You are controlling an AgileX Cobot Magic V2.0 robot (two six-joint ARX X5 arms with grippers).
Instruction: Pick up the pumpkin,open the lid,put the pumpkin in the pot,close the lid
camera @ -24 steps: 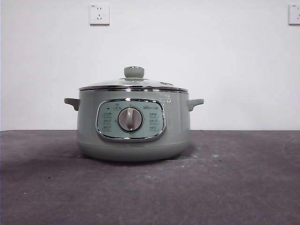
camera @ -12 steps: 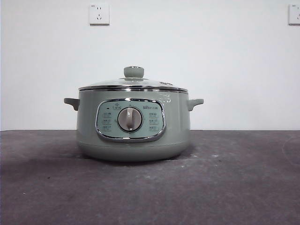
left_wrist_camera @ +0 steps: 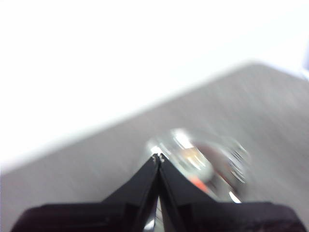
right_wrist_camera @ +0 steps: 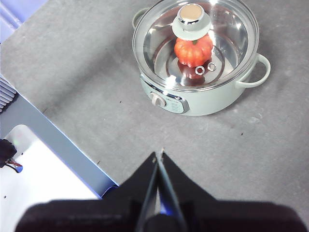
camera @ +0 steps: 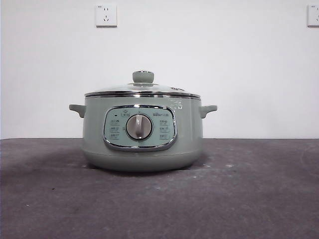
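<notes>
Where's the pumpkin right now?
In the right wrist view the pumpkin sits inside the pot, under the closed glass lid, just below its knob.

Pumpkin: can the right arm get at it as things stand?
Probably not. The pumpkin sits inside the pot under the closed lid; the right gripper, jaws shut, is off to the side.

The pot (right_wrist_camera: 200,72) stands alone on the grey counter (right_wrist_camera: 87,87), well ahead of the right gripper (right_wrist_camera: 159,154), whose fingers (right_wrist_camera: 166,174) are pressed together with bare counter between them and the pot's dial side. The lid (right_wrist_camera: 227,34) sits closed on the rim, its knob (right_wrist_camera: 191,19) upright, sealing the pumpkin (right_wrist_camera: 193,48) inside. In the front view, open counter lies on both sides of the pot's handles. The left gripper (left_wrist_camera: 158,157), tips touching, hangs high and back from the blurred pot.
</notes>
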